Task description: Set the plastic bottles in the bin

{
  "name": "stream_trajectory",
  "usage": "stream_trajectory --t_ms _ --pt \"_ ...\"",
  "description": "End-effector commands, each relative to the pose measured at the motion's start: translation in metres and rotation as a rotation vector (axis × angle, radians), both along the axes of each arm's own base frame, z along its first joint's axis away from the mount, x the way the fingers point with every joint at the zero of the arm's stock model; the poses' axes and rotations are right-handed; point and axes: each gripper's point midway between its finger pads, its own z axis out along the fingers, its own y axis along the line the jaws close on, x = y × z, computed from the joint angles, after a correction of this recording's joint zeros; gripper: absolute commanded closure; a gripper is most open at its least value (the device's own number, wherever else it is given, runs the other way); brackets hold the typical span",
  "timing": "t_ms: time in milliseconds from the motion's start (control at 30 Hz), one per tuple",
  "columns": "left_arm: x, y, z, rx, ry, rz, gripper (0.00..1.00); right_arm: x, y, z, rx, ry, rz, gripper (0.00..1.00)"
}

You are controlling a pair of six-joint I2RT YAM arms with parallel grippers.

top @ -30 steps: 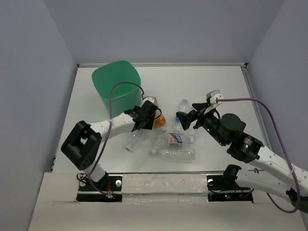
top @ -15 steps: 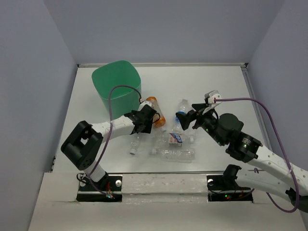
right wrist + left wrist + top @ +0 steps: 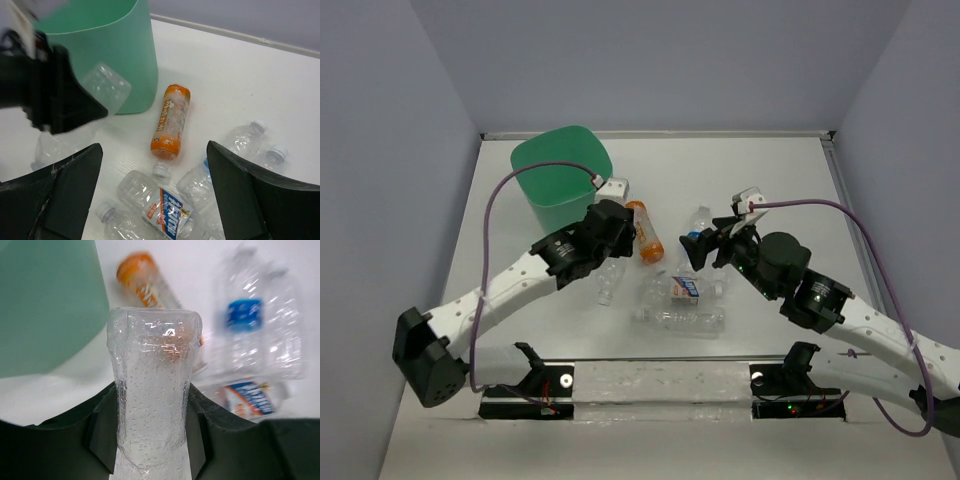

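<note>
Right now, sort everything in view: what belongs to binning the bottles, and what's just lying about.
Job:
- mint-green bin
- clear crinkled bottle, clamped in the left gripper
- orange bottle
- blue-and-white-labelled bottle
- blue-labelled bottle
- long clear bottle

Just there:
- purple cable
- white table

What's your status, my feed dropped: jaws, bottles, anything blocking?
Left gripper: jaws shut on clear bottle, beside bin. Right gripper: jaws open, empty, over pile. Orange bottle, others on table. No blockage seen.
</note>
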Motion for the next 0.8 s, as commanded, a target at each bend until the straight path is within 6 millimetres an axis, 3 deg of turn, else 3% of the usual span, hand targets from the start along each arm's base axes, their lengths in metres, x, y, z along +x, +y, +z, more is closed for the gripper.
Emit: stream_trajectory --t_ms 0,33,67,133,167,233,333,367,433,467,500,567,633,767 --pt "-0.004 0.003 0.128 -0.249 -0.229 -0.002 0.54 0.002 -0.001 0.029 0.071 -0.053 -0.009 0.10" --pt "-0.003 0.009 0.149 -0.278 -0.282 0.017 0.54 0.002 0.000 0.028 0.069 -0.051 -0.009 0.11" --pt "-0.004 0.016 0.192 -0.344 -0.379 0.025 0.54 0.004 0.003 0.026 0.064 -0.048 -0.009 0.11" --pt "0.002 0.037 0.232 -0.365 -0.501 0.115 0.54 0.008 0.008 0.020 0.050 -0.033 -0.011 0.11" --pt "0.005 0.048 0.263 -0.383 -0.588 0.152 0.54 0.009 0.012 0.016 0.046 -0.022 -0.004 0.11" --pt "0.019 0.078 0.298 -0.361 -0.711 0.289 0.53 0.012 0.024 0.006 0.033 0.007 0.019 0.12" --pt "0.038 0.105 0.326 -0.351 -0.817 0.393 0.53 0.015 0.037 -0.005 0.022 0.043 0.041 0.13" --pt "0.052 0.126 0.342 -0.350 -0.880 0.464 0.53 0.016 0.039 -0.002 0.035 0.032 0.045 0.13" --pt "0.073 0.152 0.357 -0.319 -0.954 0.546 0.53 0.022 0.044 -0.006 0.037 0.028 0.036 0.14" --pt "0.079 0.149 0.360 -0.327 -0.963 0.550 0.53 0.023 0.046 -0.010 0.025 0.033 0.036 0.14" --pt "0.088 0.165 0.361 -0.287 -0.980 0.594 0.53 0.026 0.049 -0.012 0.018 0.031 0.035 0.14" --pt "0.104 0.171 0.360 -0.262 -0.991 0.614 0.53 0.030 0.055 -0.020 -0.015 0.038 0.042 0.13" --pt "0.131 0.175 0.346 -0.231 -0.988 0.635 0.53 0.042 0.067 -0.037 -0.057 0.071 0.037 0.12" --pt "0.149 0.178 0.319 -0.164 -0.998 0.643 0.53 0.054 0.079 -0.049 -0.086 0.100 0.036 0.08"
